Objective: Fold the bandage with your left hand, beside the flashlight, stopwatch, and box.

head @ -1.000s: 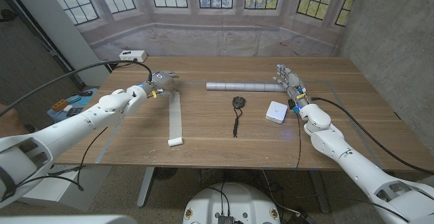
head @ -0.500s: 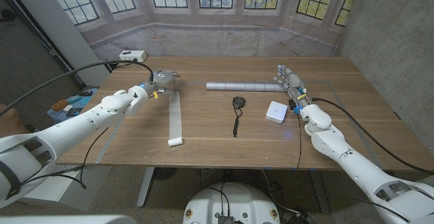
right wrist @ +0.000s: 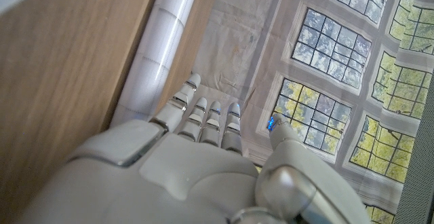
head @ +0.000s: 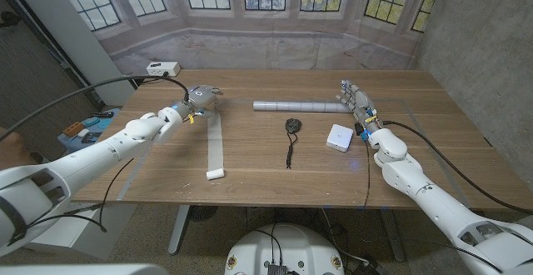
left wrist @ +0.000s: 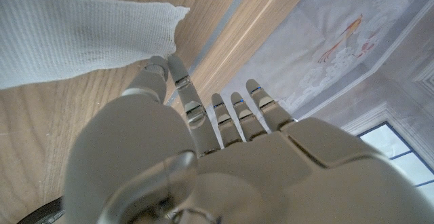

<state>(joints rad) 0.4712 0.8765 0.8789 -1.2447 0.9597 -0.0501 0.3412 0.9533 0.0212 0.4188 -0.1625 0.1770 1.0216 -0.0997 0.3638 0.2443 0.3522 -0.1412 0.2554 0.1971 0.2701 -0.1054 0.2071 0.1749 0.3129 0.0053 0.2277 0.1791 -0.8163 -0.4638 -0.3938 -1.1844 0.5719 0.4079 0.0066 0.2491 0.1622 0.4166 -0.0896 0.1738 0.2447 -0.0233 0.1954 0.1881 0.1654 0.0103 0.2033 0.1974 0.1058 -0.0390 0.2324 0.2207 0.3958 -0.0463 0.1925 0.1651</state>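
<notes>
Bandage (head: 215, 142) gauze lies unrolled as a long white strip on the wooden table (head: 266, 171), left of centre in the head view, running from its far end near the left hand (head: 198, 98) down to a small rolled end close to the table's front edge. The left hand sits at the strip's far end; in the left wrist view its thumb and a finger meet right at the frayed corner of the bandage (left wrist: 88, 37), apparently pinching it, though the contact is hard to confirm, while the other fingers (left wrist: 237, 112) reach out straight and apart. A grey flashlight (head: 300, 106) lies on its side across the upper middle of the table. Below it rests a black stopwatch (head: 292, 126) with its cord trailing toward the front edge, and to its right a small white box (head: 339, 137). The right hand (head: 356, 102) stands at the flashlight's right end, just beside it, fingers extended and slightly spread, holding nothing; the right wrist view shows the flashlight (right wrist: 159, 44) lying ahead of those fingers (right wrist: 203, 119).
</notes>
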